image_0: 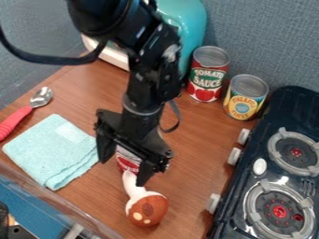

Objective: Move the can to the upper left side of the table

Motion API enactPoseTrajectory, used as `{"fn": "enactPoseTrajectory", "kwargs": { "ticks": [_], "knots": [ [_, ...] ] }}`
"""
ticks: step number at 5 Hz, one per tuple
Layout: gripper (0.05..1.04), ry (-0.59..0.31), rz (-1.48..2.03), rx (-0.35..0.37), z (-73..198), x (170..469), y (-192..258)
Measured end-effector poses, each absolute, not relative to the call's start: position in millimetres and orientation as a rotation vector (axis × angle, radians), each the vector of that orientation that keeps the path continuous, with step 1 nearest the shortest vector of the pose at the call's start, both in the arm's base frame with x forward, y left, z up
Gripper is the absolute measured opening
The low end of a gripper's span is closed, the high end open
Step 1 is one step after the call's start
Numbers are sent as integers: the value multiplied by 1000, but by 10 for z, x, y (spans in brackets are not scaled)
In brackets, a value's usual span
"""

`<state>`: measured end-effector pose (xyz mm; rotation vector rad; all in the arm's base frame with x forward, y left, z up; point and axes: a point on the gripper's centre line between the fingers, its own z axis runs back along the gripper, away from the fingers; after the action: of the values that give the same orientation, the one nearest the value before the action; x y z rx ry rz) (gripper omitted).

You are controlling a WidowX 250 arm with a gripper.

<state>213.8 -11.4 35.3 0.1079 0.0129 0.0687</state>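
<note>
The black gripper [127,167] hangs over the middle of the table, open, with its two fingers spread apart. A red and white can [127,160] shows between and behind the fingers, partly covered by them; its top is hidden by the gripper. Whether the fingers touch it I cannot tell. Bare wood of the table [193,140] lies to the right of the gripper.
A brown-capped toy mushroom [147,208] lies just in front of the can. At left are a folded cloth [53,149] and a red-handled spoon [18,117]. Tomato can [207,74], yellow can [244,99] and teal toaster [187,21] stand behind; stove [274,177] at right.
</note>
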Motion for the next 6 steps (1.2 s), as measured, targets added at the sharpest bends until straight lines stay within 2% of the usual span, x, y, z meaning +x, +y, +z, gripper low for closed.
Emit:
{"fn": "enactPoseTrajectory", "kwargs": {
  "ticks": [2, 3, 5, 6],
  "knots": [
    [1000, -16, 282, 51, 240, 2172, 27],
    [1000, -1, 328, 25, 146, 2201, -28],
    [1000, 13, 327, 18, 63, 2362, -214],
    [1000, 32, 374, 18, 36, 2434, -66]
  ]
}}
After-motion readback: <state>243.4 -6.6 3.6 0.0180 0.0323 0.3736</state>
